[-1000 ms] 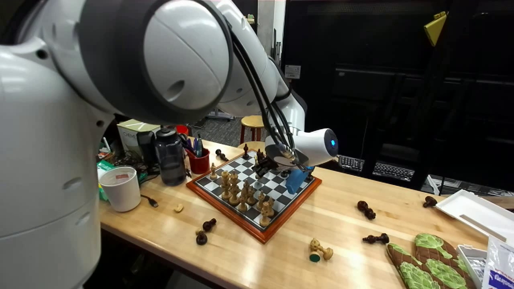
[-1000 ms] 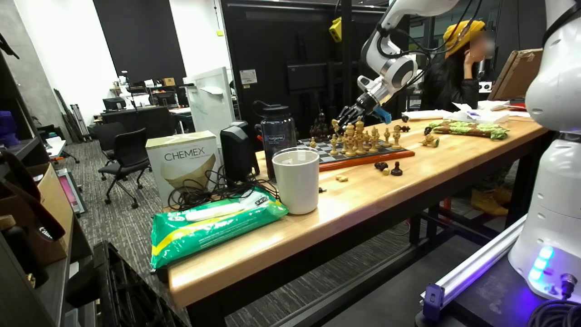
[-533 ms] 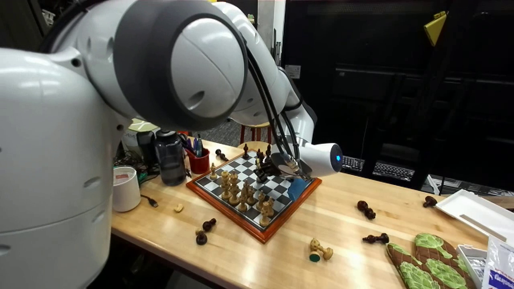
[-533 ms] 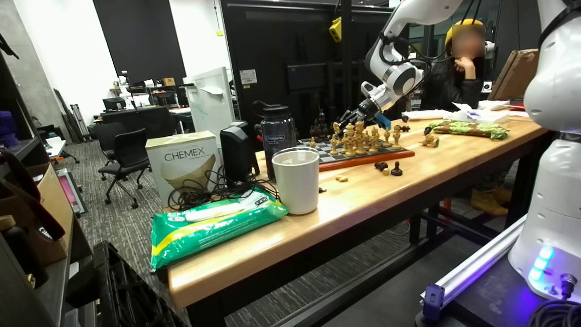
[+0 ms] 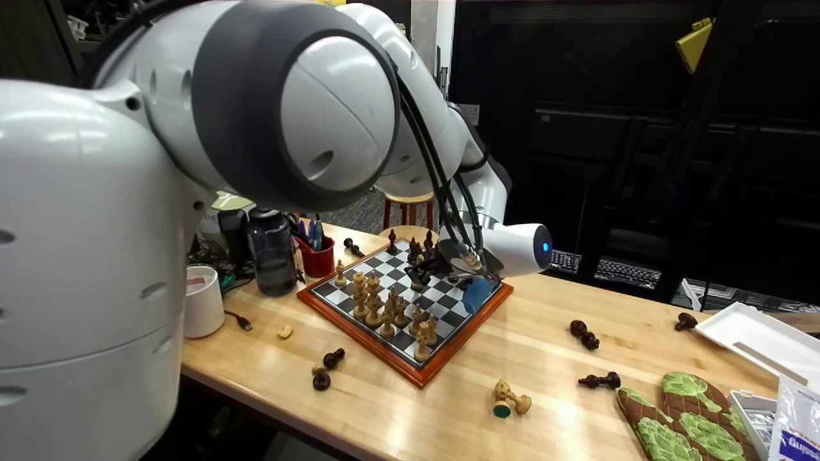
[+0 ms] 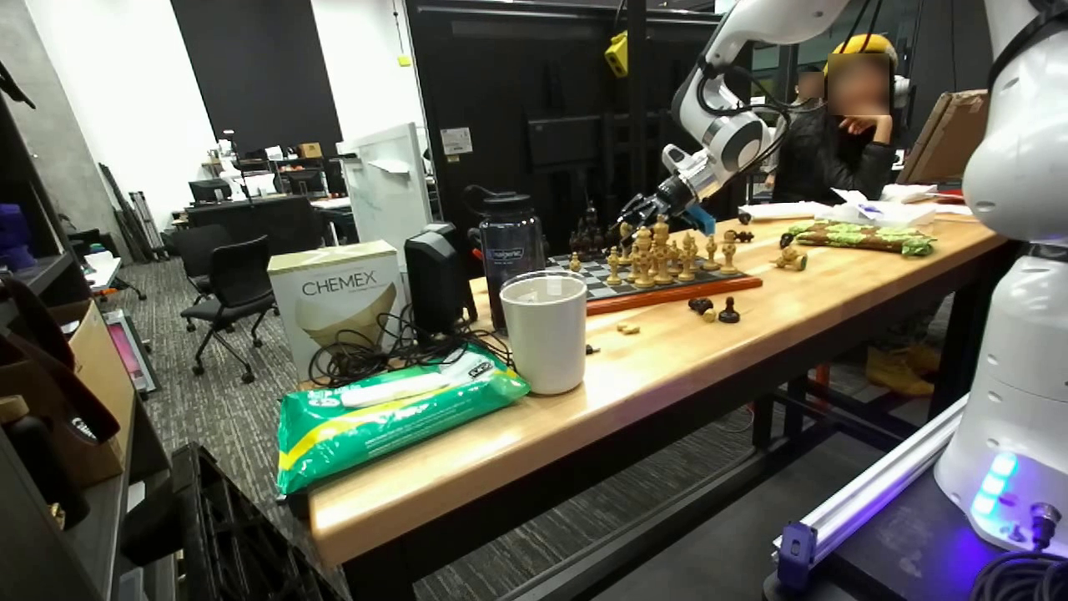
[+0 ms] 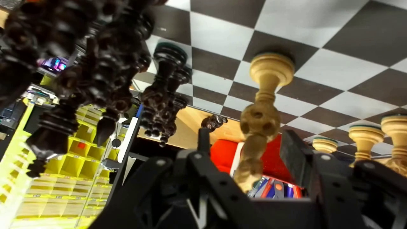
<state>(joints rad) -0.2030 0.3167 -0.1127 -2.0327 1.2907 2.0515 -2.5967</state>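
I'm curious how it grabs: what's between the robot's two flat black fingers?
A tan, round-based wooden chess piece, seen in the wrist view, with gaps visible between it and both fingers.

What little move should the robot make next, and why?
Probably back the open jaws gently off the light chess piece between them: it seems to stand on the chessboard by itself, and the wrist view shows gaps on both its sides.
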